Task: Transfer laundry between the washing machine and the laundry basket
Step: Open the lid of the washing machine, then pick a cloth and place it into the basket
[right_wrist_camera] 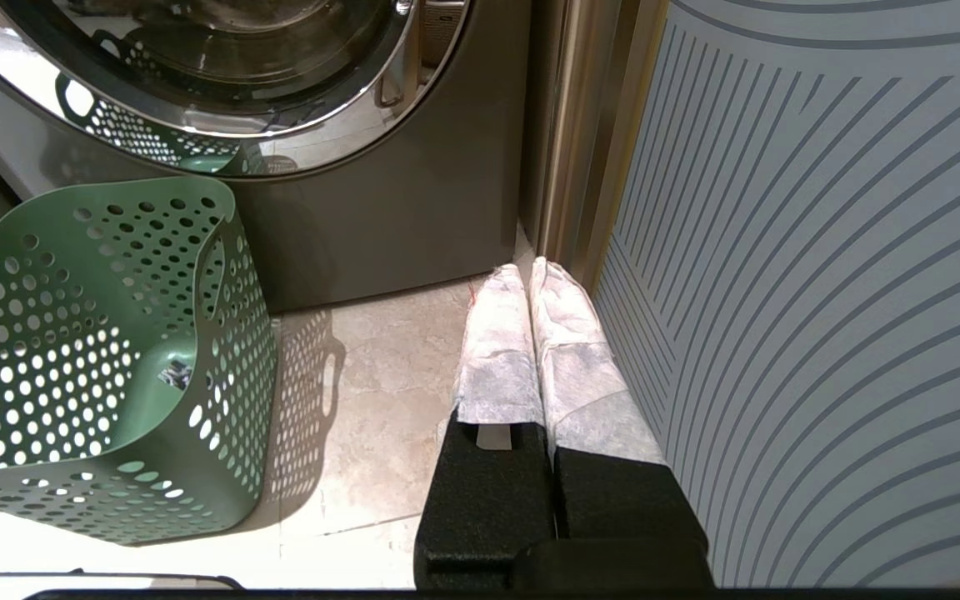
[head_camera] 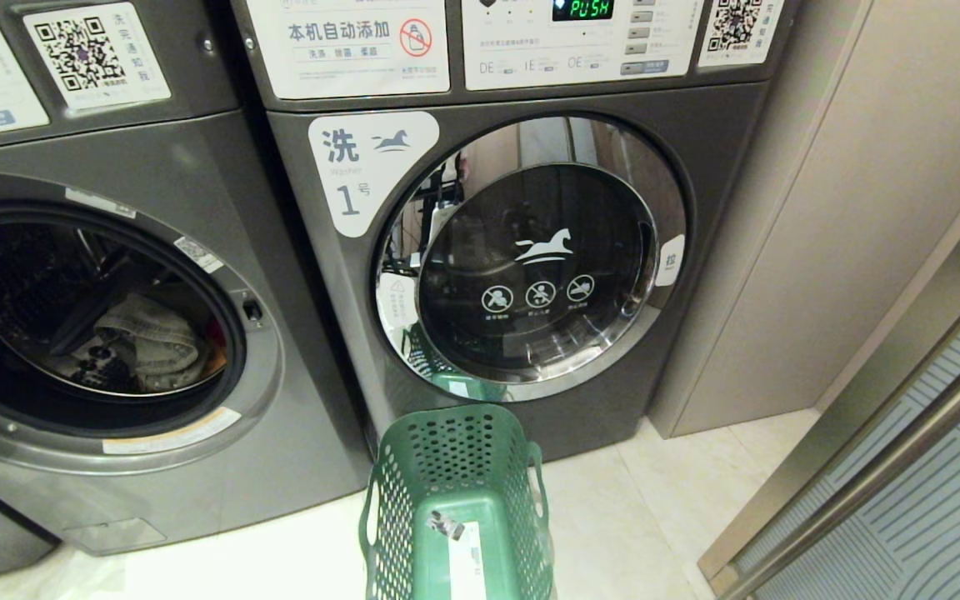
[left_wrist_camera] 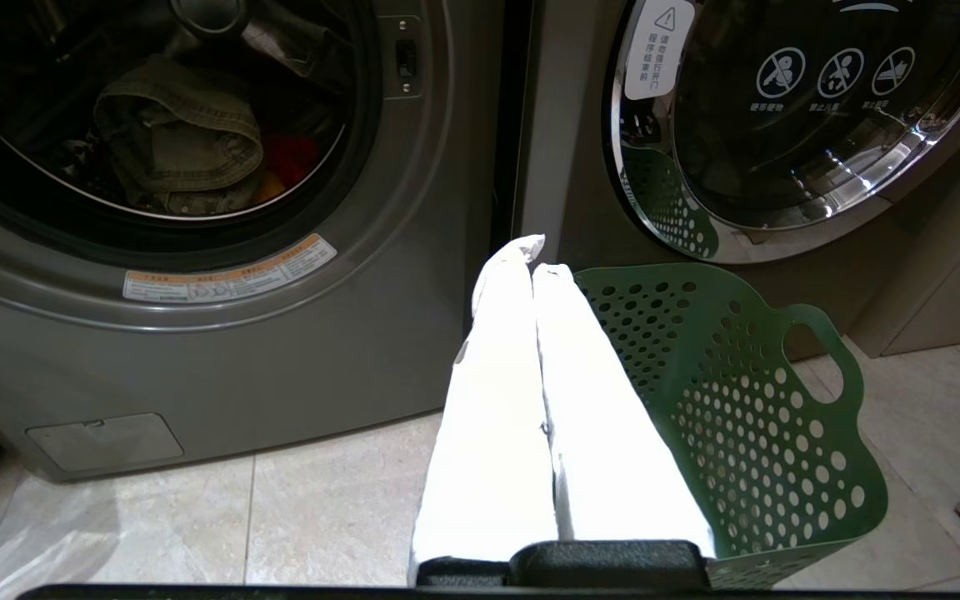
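Two dark grey washers stand side by side: the open washing machine on the left holds several garments, including a grey-beige one, a red one and an orange one, while the machine labelled 1 is closed. One green laundry basket sits on the floor before the closed machine. Two end effectors hang low, the left end effector near the basket and the right end effector by a striped panel, each with fingers pressed together, holding nothing.

Perforated matt plastic laundry basket; glossy chrome door rim; crumpled cloth laundry.

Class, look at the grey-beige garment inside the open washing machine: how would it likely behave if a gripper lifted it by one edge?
The grey-beige garment lies crumpled in folds, so it would probably droop rather than hold shape. Its thick seams suggest fairly heavy cloth. It rests against other laundry in the washing machine, so it may drag a piece along.
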Controlling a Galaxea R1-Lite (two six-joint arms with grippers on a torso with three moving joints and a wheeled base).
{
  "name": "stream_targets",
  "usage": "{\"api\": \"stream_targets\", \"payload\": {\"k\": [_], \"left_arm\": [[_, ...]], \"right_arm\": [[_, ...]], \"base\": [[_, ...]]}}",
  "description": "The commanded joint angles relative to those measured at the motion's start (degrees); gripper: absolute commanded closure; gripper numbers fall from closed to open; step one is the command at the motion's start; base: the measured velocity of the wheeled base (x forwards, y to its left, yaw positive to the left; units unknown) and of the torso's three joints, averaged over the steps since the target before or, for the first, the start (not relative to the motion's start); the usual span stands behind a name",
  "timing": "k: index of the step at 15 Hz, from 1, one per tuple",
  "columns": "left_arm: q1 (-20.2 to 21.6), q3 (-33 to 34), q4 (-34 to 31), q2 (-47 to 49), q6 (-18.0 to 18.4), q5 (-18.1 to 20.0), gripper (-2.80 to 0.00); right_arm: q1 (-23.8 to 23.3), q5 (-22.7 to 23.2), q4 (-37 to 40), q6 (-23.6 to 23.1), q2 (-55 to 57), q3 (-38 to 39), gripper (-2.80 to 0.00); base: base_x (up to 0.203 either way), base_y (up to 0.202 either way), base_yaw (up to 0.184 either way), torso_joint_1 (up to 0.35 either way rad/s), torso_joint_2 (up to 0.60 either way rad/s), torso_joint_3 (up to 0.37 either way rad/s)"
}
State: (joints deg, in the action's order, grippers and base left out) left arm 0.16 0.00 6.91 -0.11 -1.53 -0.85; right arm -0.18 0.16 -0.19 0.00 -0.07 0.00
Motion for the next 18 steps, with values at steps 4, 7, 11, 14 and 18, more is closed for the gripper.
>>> {"api": "stream_targets", "payload": {"k": [4, 7, 11, 14, 18], "left_arm": [[0.0, 2.3, 0.0, 0.1, 0.0, 0.0, 0.00], [0.0, 2.3, 0.0, 0.1, 0.0, 0.0, 0.00], [0.0, 2.3, -0.1, 0.1, -0.1, 0.0, 0.00], [0.0, 2.3, -0.1, 0.1, -0.1, 0.0, 0.00], [0.0, 2.3, -0.1, 0.1, -0.2, 0.0, 0.00]], "right_arm": [[0.0, 0.0, 0.0, 0.0, 0.1, 0.0, 0.00], [0.0, 0.0, 0.0, 0.0, 0.1, 0.0, 0.00], [0.0, 0.0, 0.0, -0.1, 0.1, 0.0, 0.00], [0.0, 0.0, 0.0, -0.1, 0.1, 0.0, 0.00], [0.0, 0.0, 0.0, 0.0, 0.1, 0.0, 0.00]], "base": [[0.000, 0.000, 0.000, 0.000, 0.00, 0.000], [0.000, 0.000, 0.000, 0.000, 0.00, 0.000], [0.000, 0.000, 0.000, 0.000, 0.00, 0.000], [0.000, 0.000, 0.000, 0.000, 0.00, 0.000], [0.000, 0.000, 0.000, 0.000, 0.00, 0.000]]}}
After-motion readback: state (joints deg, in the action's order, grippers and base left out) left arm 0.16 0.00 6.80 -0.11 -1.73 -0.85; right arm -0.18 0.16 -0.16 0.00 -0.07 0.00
